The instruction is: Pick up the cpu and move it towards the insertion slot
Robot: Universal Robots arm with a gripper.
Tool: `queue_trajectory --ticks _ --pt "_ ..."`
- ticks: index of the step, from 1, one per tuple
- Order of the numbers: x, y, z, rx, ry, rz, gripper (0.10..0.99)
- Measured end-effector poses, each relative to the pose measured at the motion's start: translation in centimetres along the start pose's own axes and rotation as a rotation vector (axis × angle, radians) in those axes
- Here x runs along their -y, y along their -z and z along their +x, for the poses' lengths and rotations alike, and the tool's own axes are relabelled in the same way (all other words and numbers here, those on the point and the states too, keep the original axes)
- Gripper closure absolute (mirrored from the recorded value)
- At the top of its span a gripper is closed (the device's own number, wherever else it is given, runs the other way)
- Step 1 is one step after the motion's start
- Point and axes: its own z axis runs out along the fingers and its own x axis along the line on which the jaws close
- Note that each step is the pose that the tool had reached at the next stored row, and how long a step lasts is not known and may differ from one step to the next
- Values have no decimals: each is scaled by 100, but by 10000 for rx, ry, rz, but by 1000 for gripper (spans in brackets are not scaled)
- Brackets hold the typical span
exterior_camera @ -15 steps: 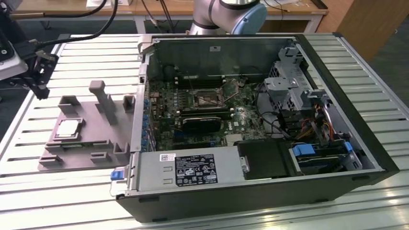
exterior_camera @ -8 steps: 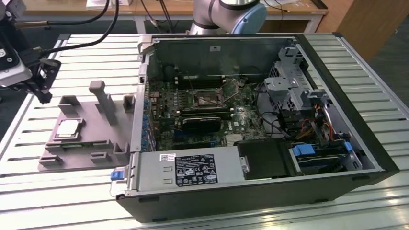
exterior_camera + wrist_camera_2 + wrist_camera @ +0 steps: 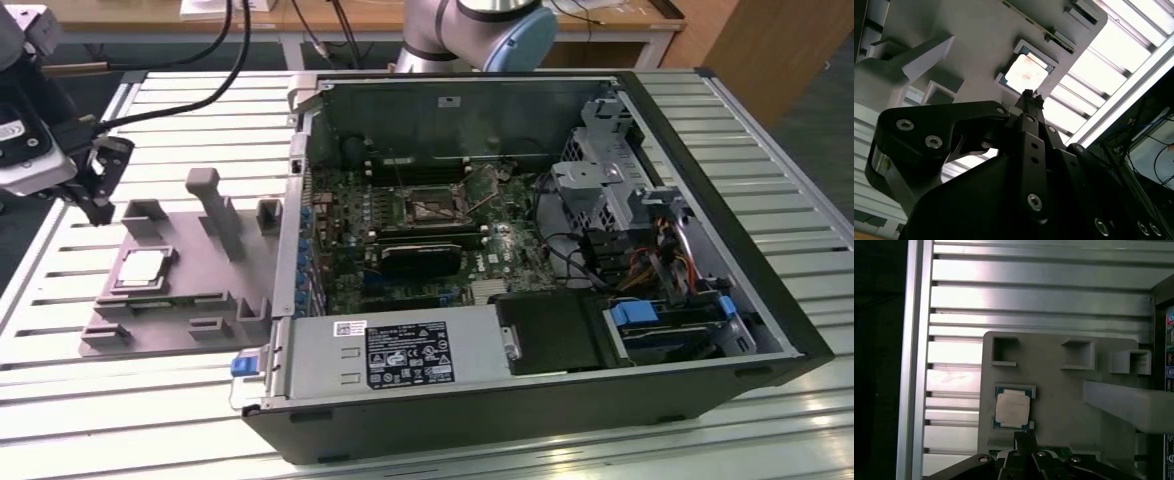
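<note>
Cpu (image 3: 143,268), one only, lies flat in a pocket of the gray fixture (image 3: 200,300), toward its edge away from the computer case (image 3: 534,400). The single gripper (image 3: 1029,95) hangs near it, fingers (image 3: 1024,442) together, holding nothing. One insertion slot (image 3: 430,205) sits inside the case.

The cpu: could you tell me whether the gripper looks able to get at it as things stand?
Probably yes. The cpu lies face up in its pocket on the gray fixture with nothing over it, and the gripper hangs close by, apart from it.
</note>
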Motion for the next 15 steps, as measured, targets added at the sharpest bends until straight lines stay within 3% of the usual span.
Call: queue_trajectory --ticks 15 --pt "10 -273 16 0 0 0 984"
